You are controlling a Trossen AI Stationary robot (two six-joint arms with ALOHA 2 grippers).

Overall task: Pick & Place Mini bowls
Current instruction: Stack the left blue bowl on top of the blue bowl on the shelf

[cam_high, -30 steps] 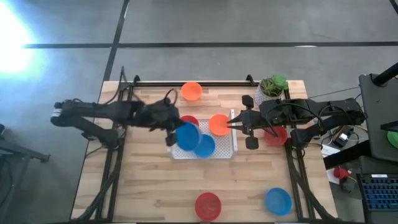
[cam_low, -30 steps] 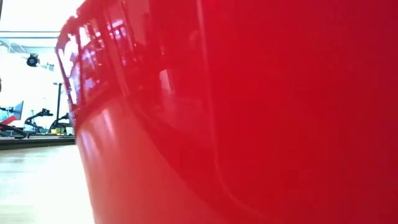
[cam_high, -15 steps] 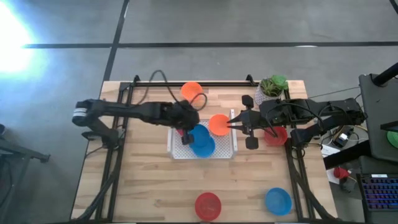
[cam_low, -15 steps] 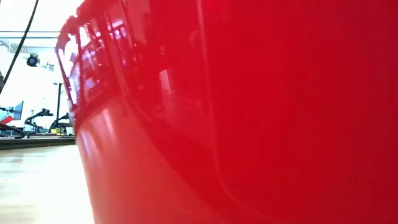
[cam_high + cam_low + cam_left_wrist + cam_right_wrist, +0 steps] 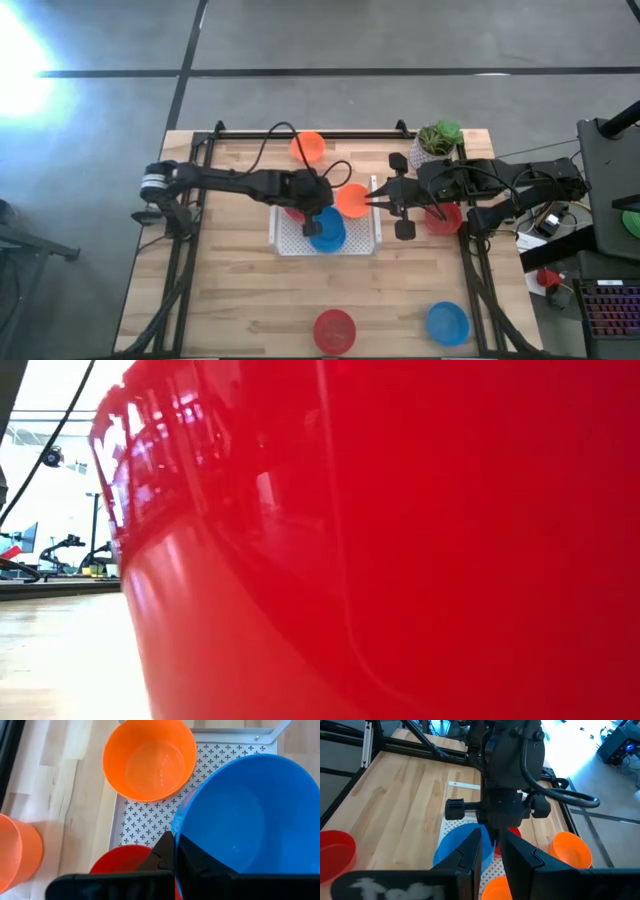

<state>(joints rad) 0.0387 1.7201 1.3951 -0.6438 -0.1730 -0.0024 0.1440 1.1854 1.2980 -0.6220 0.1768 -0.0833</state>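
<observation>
The left gripper has swung in over the tray, clenched on a blue bowl's rim at nine o'clock of centre, probably about to release. The right gripper waits, slightly open.

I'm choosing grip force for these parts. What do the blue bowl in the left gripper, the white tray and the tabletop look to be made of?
The blue bowl looks like thin moulded plastic: uniform colour, smooth satin sheen. The white tray looks like painted sheet metal, judging by its punched cross-shaped holes and thin raised rim, though plastic can't be excluded. The tabletop looks like light, matte wood planks with visible grain.
</observation>
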